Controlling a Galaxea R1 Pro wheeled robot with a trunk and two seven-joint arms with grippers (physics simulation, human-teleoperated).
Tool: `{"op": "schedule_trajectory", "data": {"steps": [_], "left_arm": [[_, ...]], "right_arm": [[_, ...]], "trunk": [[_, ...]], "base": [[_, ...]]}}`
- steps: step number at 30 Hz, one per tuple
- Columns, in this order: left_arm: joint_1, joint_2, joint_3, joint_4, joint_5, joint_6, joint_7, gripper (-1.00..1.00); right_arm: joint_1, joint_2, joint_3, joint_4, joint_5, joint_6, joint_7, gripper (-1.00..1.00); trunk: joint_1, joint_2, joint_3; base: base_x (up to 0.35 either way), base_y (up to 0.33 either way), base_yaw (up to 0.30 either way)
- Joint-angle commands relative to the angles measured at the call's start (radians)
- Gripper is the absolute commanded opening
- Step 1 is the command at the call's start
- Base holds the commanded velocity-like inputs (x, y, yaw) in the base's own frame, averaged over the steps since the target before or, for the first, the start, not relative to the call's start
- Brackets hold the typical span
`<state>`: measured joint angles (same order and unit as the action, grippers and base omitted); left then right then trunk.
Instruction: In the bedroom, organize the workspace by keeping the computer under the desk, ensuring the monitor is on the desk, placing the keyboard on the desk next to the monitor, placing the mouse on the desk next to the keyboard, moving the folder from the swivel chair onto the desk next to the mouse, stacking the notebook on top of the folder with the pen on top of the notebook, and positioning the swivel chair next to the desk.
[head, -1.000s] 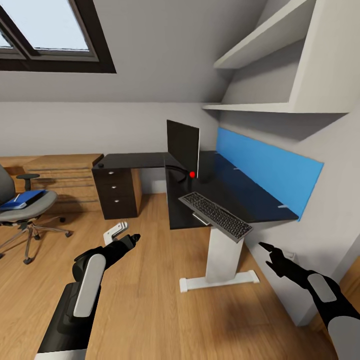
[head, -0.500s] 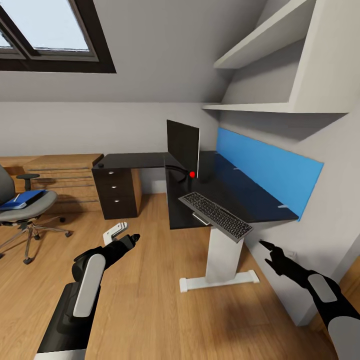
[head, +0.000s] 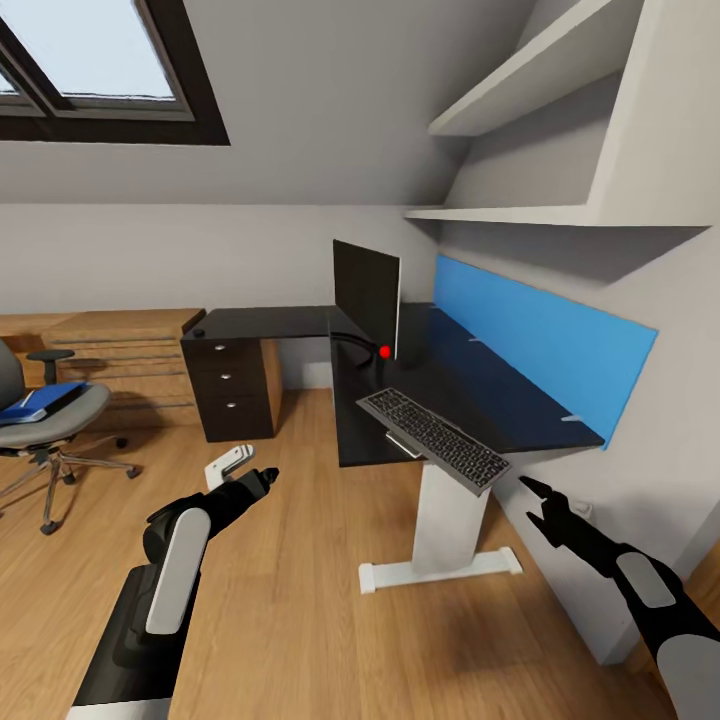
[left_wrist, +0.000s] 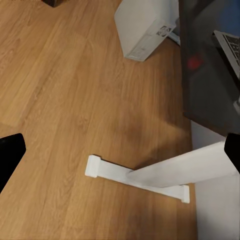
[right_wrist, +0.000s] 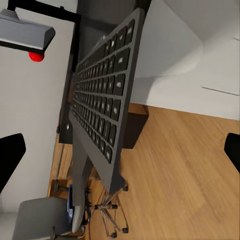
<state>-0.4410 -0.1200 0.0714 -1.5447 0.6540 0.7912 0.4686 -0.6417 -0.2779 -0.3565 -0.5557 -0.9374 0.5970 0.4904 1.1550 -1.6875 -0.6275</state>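
Nearest, the left gripper (head: 262, 479) hung low over the wooden floor (head: 300, 600), its dark fingers close together in the head view; in its own wrist view the fingertips (left_wrist: 10, 152) sat at opposite edges of the picture, so they stood apart and held nothing. The right gripper (head: 537, 500) reached toward the wall beside the desk leg, its fingers spread and empty.

Just beyond the left gripper, a small white part of my own arm showed. The white desk leg (head: 445, 520) stood on its foot bar, and in the left wrist view a white computer tower (left_wrist: 145, 27) sat on the floor at the edge of the dark worktop, cut off by the frame.

On the black worktop (head: 480, 395) the keyboard (head: 432, 436) lay at the front corner, tilted and overhanging the edge, with a grey item half hidden beneath it. Farther back the monitor (head: 366, 293) stood edge-on, its screen unreadable, and a small red object (head: 385, 351) sat at its base, perhaps the mouse, though I could not tell. A blue panel (head: 540, 350) ran along the wall behind.

Off to the left, well apart from the desk, the swivel chair (head: 45, 430) was cut off by the frame edge, with a blue folder (head: 40, 400) on its seat. A dark drawer unit (head: 230, 390) stood under the far wing of the worktop.
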Motion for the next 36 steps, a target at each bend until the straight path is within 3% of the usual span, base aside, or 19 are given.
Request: {"op": "schedule_trajectory", "data": {"steps": [1, 14, 36], "left_arm": [[-0.001, -0.001, 0.001, -0.001, 0.011, 0.004, 0.008, 1.00], [-0.001, -0.001, -0.001, 0.000, 0.010, 0.004, 0.006, 1.00], [-0.001, -0.001, -0.002, 0.000, 0.010, 0.004, 0.005, 1.00]], "right_arm": [[-0.001, 0.000, -0.004, 0.001, -0.003, 0.007, 0.000, 1.00], [-0.001, 0.000, -0.018, 0.056, -0.004, 0.001, -0.034, 1.00], [-0.001, 0.003, -0.024, 0.065, -0.003, -0.003, -0.039, 1.00]], "trunk": [[0.000, -0.001, -0.001], [0.000, -0.001, -0.001], [0.000, -0.001, -0.001]], "base": [[0.163, 0.000, 0.000], [0.076, 0.000, 0.000], [0.123, 0.020, 0.000]]}}
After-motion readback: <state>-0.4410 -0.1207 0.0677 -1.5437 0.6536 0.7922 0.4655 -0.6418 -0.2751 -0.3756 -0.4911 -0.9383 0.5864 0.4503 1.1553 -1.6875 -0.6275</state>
